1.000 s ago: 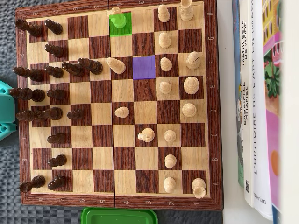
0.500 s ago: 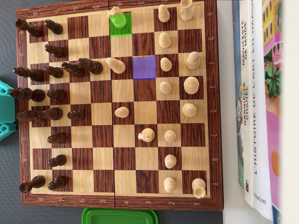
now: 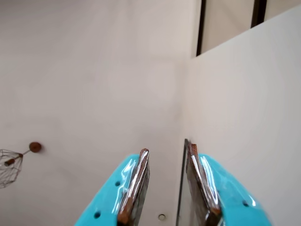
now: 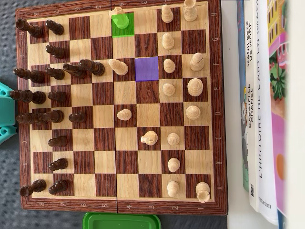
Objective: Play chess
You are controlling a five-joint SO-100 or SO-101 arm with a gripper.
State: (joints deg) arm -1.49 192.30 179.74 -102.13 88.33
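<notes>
In the overhead view a wooden chessboard (image 4: 214, 95) fills the table. Dark pieces (image 4: 57, 74) stand along its left side and light pieces (image 4: 168, 89) along its right. A green-tinted square (image 4: 128, 31) near the top edge holds a light piece (image 4: 121, 20). An empty purple-tinted square (image 4: 147, 68) lies lower right of it. In the wrist view my gripper (image 3: 168, 149) points up at a pale wall and ceiling. It is open, with nothing between its teal fingers (image 3: 136, 181). Only a teal part of the arm (image 4: 5, 112) shows at the overhead view's left edge.
Books (image 4: 267, 105) lie flat along the board's right side. A green plastic lid (image 4: 121, 221) sits just below the board's bottom edge. In the wrist view a wire lamp (image 3: 9, 165) hangs at the left.
</notes>
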